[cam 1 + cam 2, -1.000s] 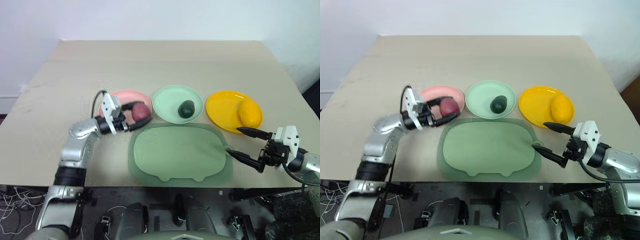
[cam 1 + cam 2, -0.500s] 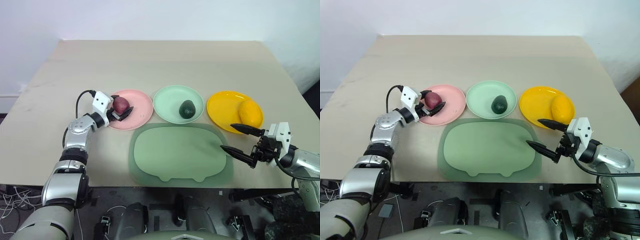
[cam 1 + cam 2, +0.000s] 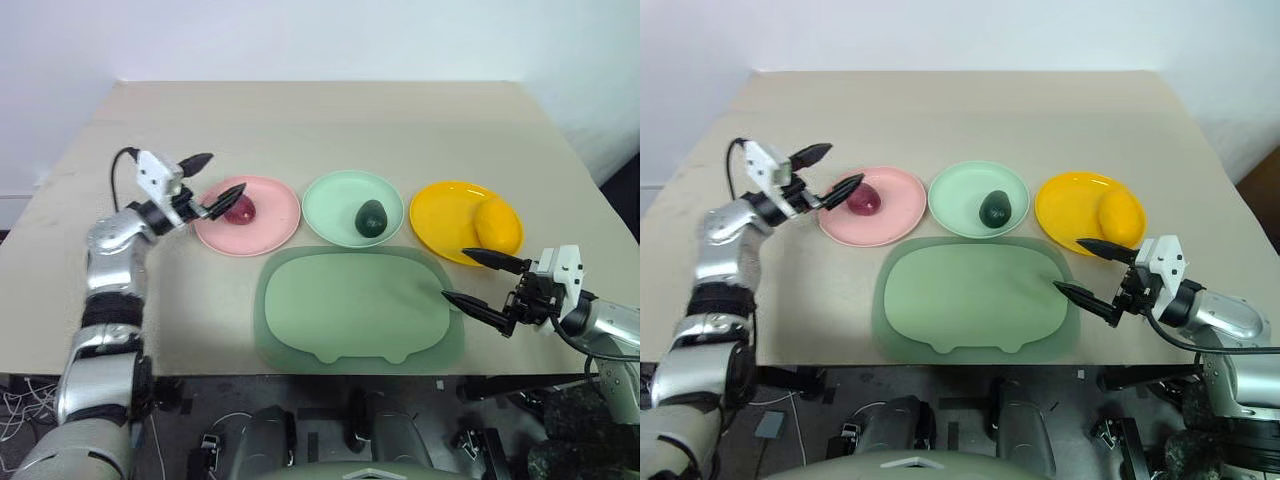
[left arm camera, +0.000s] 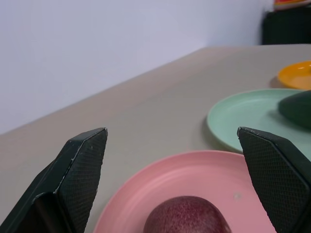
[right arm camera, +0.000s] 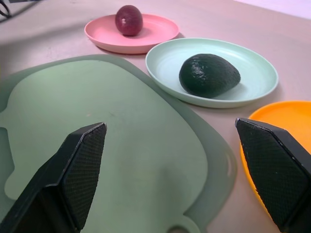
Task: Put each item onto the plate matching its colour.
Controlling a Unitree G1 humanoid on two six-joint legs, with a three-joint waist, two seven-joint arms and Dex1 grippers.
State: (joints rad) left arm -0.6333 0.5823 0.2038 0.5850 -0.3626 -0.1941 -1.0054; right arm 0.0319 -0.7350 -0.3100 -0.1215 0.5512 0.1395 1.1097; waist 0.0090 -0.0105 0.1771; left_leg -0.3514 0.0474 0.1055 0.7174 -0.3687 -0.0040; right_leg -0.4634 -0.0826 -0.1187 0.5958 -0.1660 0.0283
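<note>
The maroon-red fruit (image 3: pixel 239 208) lies on the pink plate (image 3: pixel 270 222). On the mint green plate (image 3: pixel 330 205) rests the dark green avocado (image 3: pixel 371 218). The oblong yellow fruit (image 3: pixel 495 224) sits on the yellow plate (image 3: pixel 445 215). My left gripper (image 3: pixel 212 178) hovers open just left of the pink plate, its fingers apart from the red fruit and holding nothing. At the mat's right edge my right gripper (image 3: pixel 474 281) stands open and empty.
A large pale-green mat (image 3: pixel 355 305) with a wavy outline lies in front of the three plates. The beige table (image 3: pixel 320 120) stretches back to a white wall. Its front edge runs just below the mat.
My left gripper has let go of the maroon-red fruit, opened, and drawn back to the left and up. The fruit stays on the pink plate. The right gripper has kept still.
</note>
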